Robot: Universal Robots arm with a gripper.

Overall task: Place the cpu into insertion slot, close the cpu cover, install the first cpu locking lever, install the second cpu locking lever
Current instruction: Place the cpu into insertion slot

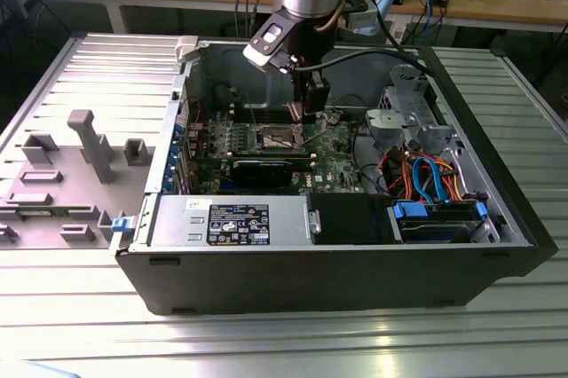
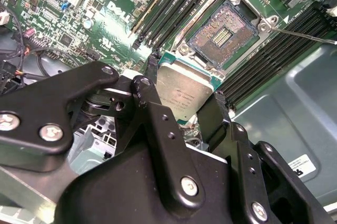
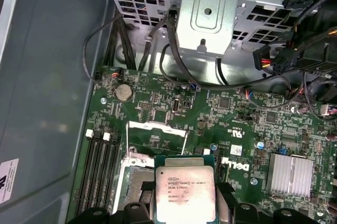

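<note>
Closest to the lens, saw black fingers of the gripper clamped on two opposite edges of the cpu, its printed silver top facing both wrist cameras. Left that print unread. Found the insertion slot just ahead of the fingertips, bare and not yet filled, with the cpu cover standing open near it. Made out white lettering on the green motherboard, a stickered power supply, and the open computer case on a ribbed metal table. Lost part of the slot behind the cpu in the first wrist view.
</note>
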